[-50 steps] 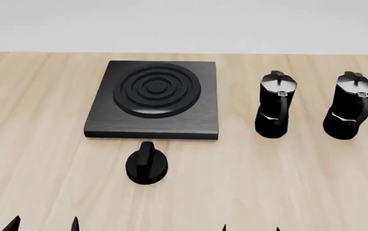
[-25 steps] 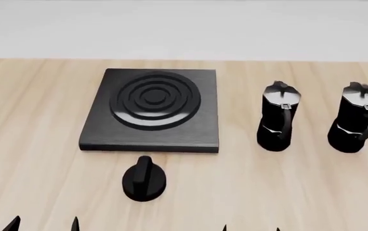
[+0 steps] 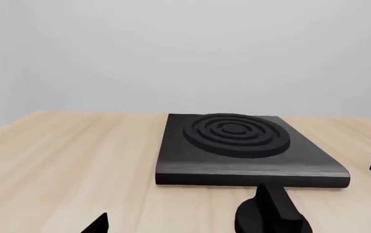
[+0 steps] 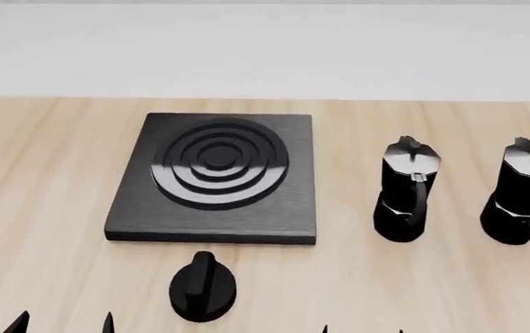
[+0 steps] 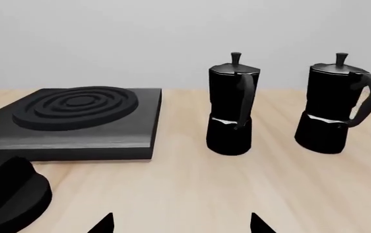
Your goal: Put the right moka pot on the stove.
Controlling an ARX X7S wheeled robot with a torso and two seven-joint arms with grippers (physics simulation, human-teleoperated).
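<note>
Between my right hand point(image 5: 182, 222) and the right moka pot point(image 4: 524, 202) the worktop point(image 4: 43, 208) lies open, but the second moka pot point(image 4: 406, 200) stands between it and the stove point(image 4: 211, 182), with the round knob point(image 4: 203, 288) just before the slab.

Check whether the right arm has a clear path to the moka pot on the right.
Probably yes. The right moka pot stands upright on bare table ahead of the open right gripper, apart from the other moka pot; nothing lies between.
</note>
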